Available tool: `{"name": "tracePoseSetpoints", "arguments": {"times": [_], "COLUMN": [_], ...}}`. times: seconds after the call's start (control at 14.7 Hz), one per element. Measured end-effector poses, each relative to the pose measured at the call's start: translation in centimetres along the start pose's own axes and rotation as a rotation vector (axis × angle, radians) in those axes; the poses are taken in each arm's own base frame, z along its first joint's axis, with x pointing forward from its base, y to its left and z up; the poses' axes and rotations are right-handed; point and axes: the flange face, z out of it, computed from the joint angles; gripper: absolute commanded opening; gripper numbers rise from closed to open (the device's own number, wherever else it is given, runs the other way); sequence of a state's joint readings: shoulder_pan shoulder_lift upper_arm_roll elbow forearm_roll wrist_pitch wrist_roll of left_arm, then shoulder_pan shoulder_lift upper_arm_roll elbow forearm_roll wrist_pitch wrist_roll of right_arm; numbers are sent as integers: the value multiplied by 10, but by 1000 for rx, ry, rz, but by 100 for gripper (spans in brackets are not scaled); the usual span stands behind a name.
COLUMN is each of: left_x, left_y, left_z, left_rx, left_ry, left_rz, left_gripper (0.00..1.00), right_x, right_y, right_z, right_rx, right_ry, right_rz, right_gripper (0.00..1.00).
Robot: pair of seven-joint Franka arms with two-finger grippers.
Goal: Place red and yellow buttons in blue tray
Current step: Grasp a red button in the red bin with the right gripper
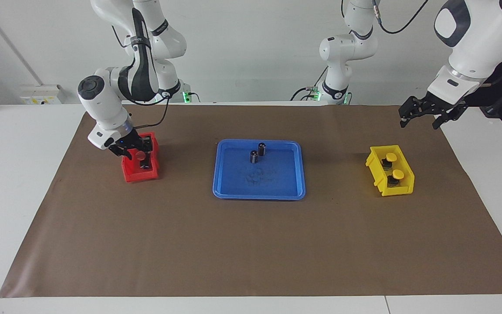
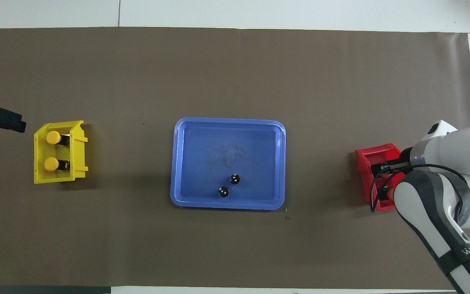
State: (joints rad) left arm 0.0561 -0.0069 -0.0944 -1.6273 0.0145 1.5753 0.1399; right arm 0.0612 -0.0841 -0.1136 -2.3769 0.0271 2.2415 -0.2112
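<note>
So we've got the right gripper at frame left, down in the red bin, part open at a red button. Left gripper hangs released, upper right. Both yellow buttons sit in the yellow bin; the blue tray sits mid-frame.

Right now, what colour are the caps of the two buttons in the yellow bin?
Yellow, like the bin itself. The buttons show best in the overhead view.

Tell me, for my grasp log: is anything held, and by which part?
Left gripper: nothing. Right gripper sits at a red button in the red bin; hold cannot be told.
</note>
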Motion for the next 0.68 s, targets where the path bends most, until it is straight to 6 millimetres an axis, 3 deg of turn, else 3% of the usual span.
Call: {"name": "tracePoseSetpoints", "arguments": {"times": [0.2, 0.68], "left_x": [-2, -5], "left_y": [1, 1], "left_z": [3, 6], "left_rx": [0, 1], "left_ry": [-5, -7], "left_rz": [0, 1], "left_gripper": [100, 100], "right_x": [-2, -4], "right_y": [0, 4], "right_z": [4, 5], "right_rx": [0, 0], "right_ry": [-2, 4], "right_rz": [-5, -8], "right_gripper": [62, 30]}}
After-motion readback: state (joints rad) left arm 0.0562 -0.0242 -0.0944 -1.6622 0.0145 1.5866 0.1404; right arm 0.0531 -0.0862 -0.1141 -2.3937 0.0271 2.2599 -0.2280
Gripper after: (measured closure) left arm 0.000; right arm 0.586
